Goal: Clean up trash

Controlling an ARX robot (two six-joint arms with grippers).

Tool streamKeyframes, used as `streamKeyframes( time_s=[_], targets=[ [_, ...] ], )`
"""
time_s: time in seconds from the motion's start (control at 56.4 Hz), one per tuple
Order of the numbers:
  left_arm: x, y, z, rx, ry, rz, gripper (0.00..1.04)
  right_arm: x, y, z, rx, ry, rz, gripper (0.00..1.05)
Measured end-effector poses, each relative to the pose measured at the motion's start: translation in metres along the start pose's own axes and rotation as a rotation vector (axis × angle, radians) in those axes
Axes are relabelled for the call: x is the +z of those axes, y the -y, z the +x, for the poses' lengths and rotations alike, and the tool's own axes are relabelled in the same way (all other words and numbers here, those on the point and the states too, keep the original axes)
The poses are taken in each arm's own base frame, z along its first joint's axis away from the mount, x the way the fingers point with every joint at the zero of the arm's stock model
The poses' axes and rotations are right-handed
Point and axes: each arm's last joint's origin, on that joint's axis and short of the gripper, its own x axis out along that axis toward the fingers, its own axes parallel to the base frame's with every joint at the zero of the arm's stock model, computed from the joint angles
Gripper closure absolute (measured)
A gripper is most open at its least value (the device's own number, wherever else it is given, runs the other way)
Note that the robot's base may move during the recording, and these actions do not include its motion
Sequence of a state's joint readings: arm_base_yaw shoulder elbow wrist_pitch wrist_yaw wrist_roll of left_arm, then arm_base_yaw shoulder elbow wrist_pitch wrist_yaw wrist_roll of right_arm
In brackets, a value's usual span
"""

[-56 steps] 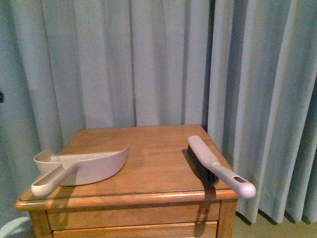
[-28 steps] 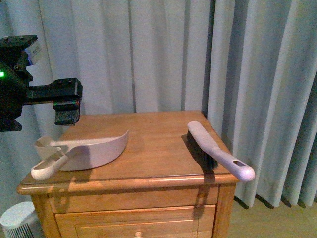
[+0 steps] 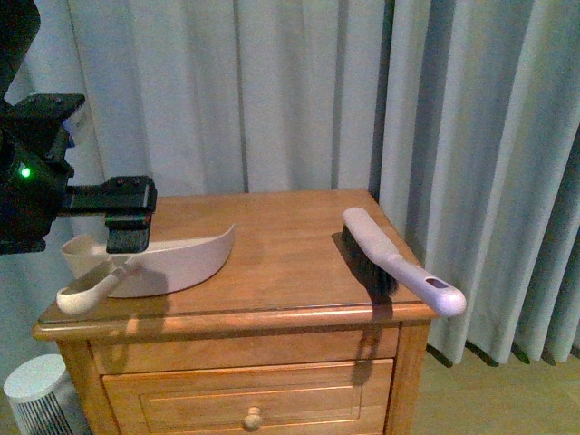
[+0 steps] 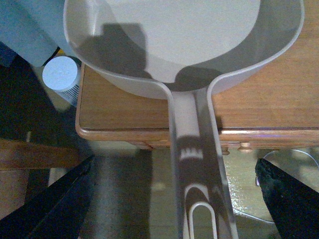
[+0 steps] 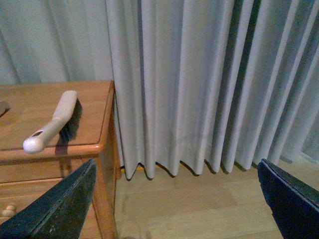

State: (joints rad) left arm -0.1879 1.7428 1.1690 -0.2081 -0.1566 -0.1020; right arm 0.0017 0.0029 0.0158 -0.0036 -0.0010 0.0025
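Trash: I cannot see it in any view, so I cannot tell where it is or how it looks.
Table (image 3: 272,240): brown wood, with a drawer and a round knob (image 3: 253,418) at the front.
Dustpan (image 3: 172,258): beige, shaped like a scoop. It lies on the left part of the table, and its long handle sticks out over the table's front edge. The part of its inside that shows in the left wrist view is bare.
Brush (image 3: 390,263): pale handle, dark bristles. It lies on the right part of the table, with the end of its handle past the front right corner.
Left claw (image 3: 128,234): black, hanging over the table's left front corner, just above the dustpan's handle. Its fingers (image 4: 60,209) are spread wide with the handle between them, but they do not touch it. It holds nothing.
Right claw (image 5: 175,164): off to the right of the table, spread wide, holding nothing.
Curtain (image 3: 272,91): pale, hanging behind the table.
White round thing (image 3: 36,390): on the floor, left of the table.
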Motion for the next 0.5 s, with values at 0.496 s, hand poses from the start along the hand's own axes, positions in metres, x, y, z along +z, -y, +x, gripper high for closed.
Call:
streamKeyframes(
  time_s=[0.496],
  targets=[
    [-0.016,0.012,0.028,0.007,-0.055,0.079,0.08,0.000,0.000,0.000,0.000,0.000,0.000,0.07]
  ],
)
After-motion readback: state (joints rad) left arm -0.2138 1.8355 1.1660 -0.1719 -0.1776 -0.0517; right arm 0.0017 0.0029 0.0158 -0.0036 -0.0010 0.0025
